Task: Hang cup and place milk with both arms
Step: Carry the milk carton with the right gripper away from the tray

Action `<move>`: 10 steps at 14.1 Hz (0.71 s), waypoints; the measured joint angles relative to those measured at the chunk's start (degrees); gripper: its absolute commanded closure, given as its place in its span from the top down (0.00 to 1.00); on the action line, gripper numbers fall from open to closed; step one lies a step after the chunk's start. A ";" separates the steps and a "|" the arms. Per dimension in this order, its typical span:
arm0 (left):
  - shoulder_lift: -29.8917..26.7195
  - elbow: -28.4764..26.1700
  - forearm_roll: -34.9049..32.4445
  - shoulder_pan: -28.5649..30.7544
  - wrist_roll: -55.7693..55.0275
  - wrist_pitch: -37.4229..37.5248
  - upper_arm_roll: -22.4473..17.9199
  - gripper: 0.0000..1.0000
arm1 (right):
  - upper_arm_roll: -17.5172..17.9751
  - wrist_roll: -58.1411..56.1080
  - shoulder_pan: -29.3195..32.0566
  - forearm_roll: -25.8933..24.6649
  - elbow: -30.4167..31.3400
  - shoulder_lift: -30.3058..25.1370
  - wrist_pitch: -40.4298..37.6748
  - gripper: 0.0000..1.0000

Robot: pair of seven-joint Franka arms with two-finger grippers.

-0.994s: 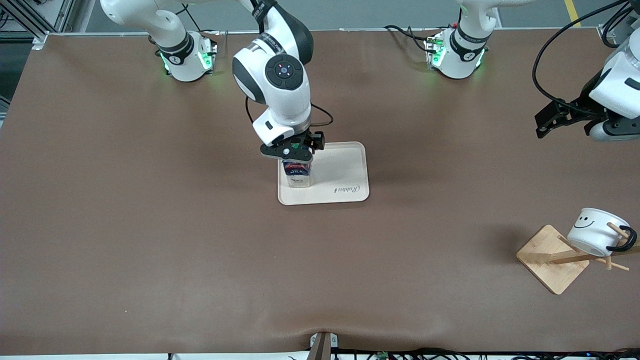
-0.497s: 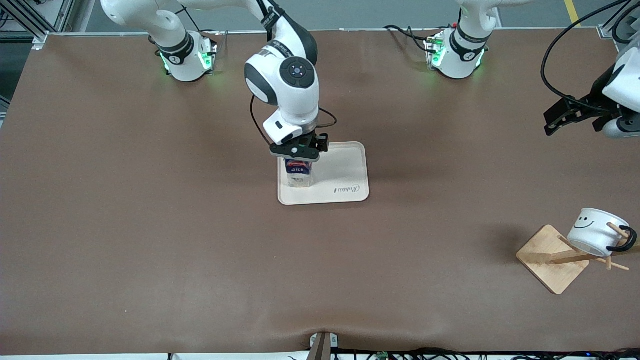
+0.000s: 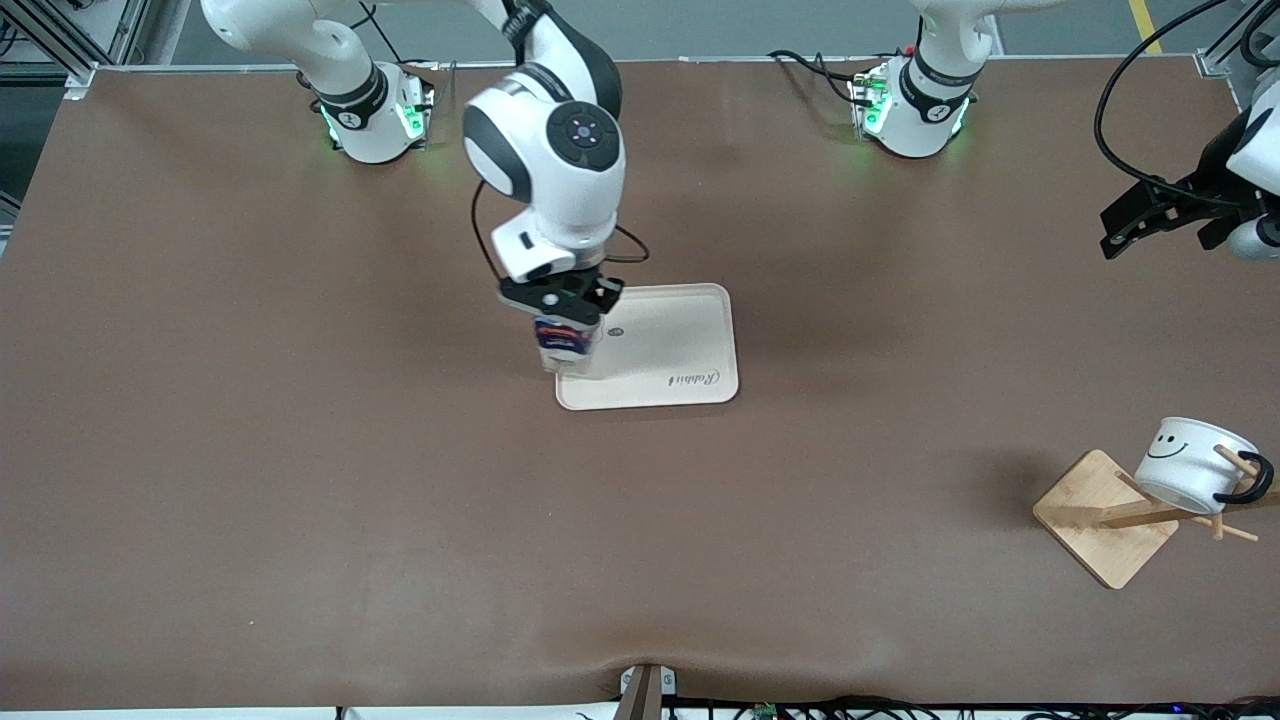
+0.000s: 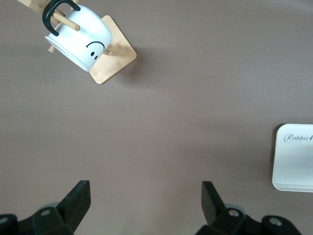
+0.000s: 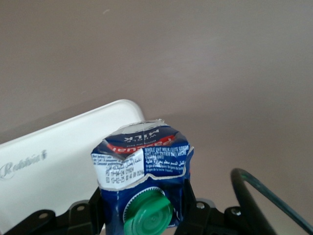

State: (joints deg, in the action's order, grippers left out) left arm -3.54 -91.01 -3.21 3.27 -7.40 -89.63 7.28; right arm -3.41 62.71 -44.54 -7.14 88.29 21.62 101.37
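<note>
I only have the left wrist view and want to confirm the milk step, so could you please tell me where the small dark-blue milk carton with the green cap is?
Observer: The right hand is shut on the dark-blue milk carton, over the edge of the cream rectangular tray toward the right arm's end.
Operator: Is it standing on the tray?
Observer: I cannot tell; in the front view its base overlaps the tray's rim.
Operator: And where is my left hand?
Observer: The open left hand waits over the table's edge at the left arm's end.
</note>
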 measured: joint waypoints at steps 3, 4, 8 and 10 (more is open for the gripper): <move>0.04 -0.08 0.01 0.22 0.00 0.16 -0.02 1.00 | -0.33 -8.31 8.40 11.40 -6.23 -1.70 -8.58 0.00; 0.09 -0.14 0.02 0.34 0.00 0.19 -0.03 1.00 | -0.37 -12.01 12.19 15.03 -6.92 -2.41 -9.50 0.00; 0.17 -0.20 0.03 0.42 0.00 0.21 0.05 1.00 | -1.21 -28.26 23.68 17.85 -7.46 -4.85 -20.56 0.00; 0.17 -0.21 0.04 0.42 0.00 0.40 0.13 1.00 | -1.69 -34.75 29.13 16.98 -7.22 -4.87 -23.46 0.00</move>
State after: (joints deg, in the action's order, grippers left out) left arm -3.37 -91.22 -3.16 3.70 -7.40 -89.24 7.41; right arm -5.10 27.96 -15.41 9.83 81.07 16.75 77.91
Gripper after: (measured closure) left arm 0.000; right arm 0.476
